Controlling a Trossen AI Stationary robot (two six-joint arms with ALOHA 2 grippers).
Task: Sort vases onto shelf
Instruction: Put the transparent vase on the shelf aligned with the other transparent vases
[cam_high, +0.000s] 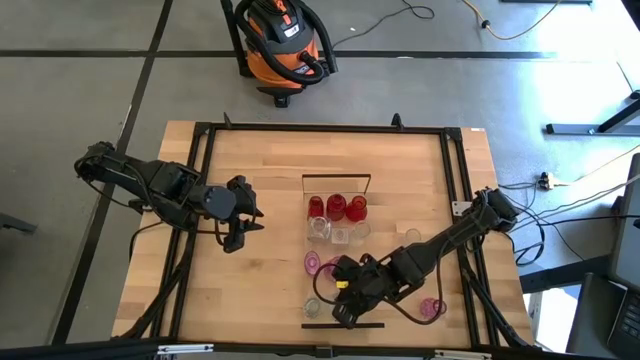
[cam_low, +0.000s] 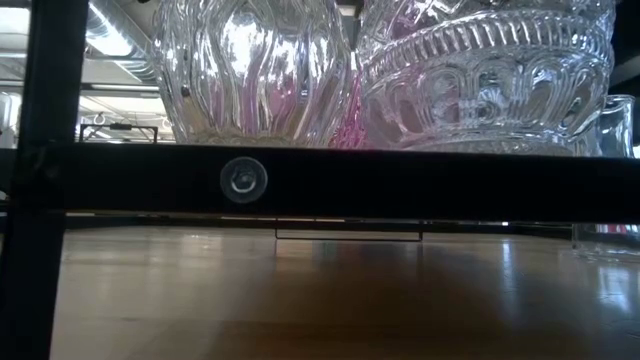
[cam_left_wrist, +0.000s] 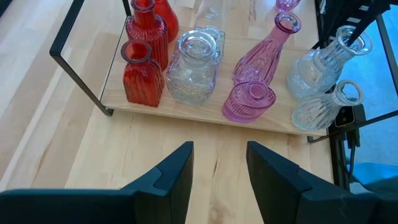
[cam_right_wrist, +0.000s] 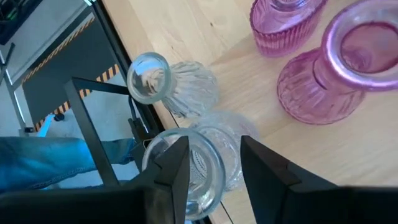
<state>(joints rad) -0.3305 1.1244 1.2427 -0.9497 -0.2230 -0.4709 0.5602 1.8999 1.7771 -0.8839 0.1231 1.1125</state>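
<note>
Left wrist view: tall pink vase (cam_left_wrist: 264, 51) upright on shelf (cam_left_wrist: 205, 111).

The ribbed red glass vases (cam_left_wrist: 138, 79), translucent pink glass vases (cam_left_wrist: 261, 56) and clear cut-glass vases (cam_left_wrist: 191, 71) are gleaming glossily on the pale smooth wooden shelf (cam_left_wrist: 186, 112), its thin black metal frame (cam_left_wrist: 78, 78) looking matt. The blond wooden worktop (cam_high: 270, 170) is showing a satin sheen.

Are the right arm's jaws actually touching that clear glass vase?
Not touching. In the right wrist view the right gripper has its jaws part open by the clear vase's rim, with a gap showing between the glass and the right-hand jaw.
</note>
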